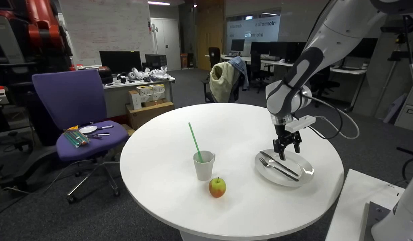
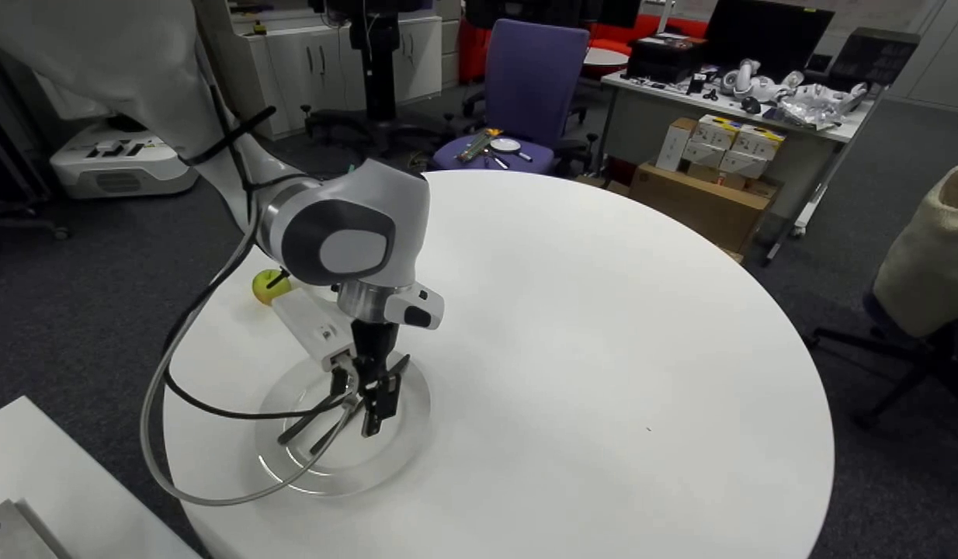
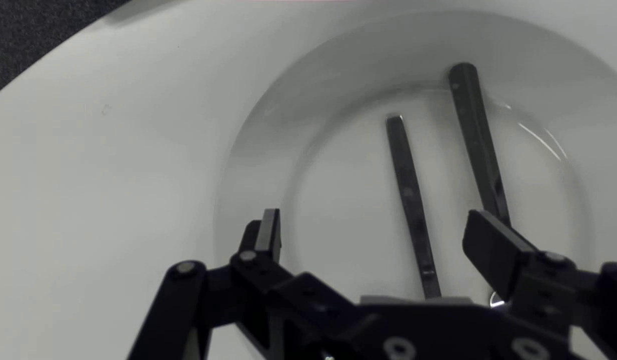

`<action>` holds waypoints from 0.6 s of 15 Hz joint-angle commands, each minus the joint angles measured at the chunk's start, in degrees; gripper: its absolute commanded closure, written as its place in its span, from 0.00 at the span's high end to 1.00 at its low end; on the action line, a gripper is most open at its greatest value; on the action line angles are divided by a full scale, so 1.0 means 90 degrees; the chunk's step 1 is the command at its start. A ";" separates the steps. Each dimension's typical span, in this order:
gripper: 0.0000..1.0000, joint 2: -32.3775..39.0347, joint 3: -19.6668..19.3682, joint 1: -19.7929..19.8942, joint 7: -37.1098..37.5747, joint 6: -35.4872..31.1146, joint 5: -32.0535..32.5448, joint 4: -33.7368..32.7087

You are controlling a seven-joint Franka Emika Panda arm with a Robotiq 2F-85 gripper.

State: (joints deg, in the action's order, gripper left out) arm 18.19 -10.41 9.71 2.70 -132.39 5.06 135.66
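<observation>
My gripper (image 1: 289, 154) is open and points down above a white plate (image 1: 306, 164). It holds nothing. In an exterior view the gripper (image 2: 360, 401) also hangs over the plate (image 2: 405, 439). A knife (image 1: 286, 168) and a fork (image 1: 282, 171) lie side by side on the plate. In the wrist view the gripper (image 3: 373, 215) has the knife (image 3: 410, 192) between its fingers, below them. The right finger overlaps the fork (image 3: 472, 127). The near ends of both are hidden behind the gripper there. The fingertips are a few centimetres above the plate.
A white mug (image 1: 203, 170) with a green straw (image 1: 194, 137) stands on the round white table (image 1: 233, 134). An apple (image 1: 217, 187) sits beside it. A cable (image 1: 353, 134) loops from the arm. A purple chair (image 1: 71, 97) stands beyond the table.
</observation>
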 commanded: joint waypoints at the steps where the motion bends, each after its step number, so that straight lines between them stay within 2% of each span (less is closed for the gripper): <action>1: 1.00 -0.0052 -0.0066 0.0007 0.0102 -0.0090 -0.0032 -0.0059; 9: 1.00 -0.0284 -0.0179 0.0057 0.0029 -0.0367 0.0041 0.0252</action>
State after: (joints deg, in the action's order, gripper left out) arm 18.53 -11.26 9.80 2.73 -133.66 5.09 135.15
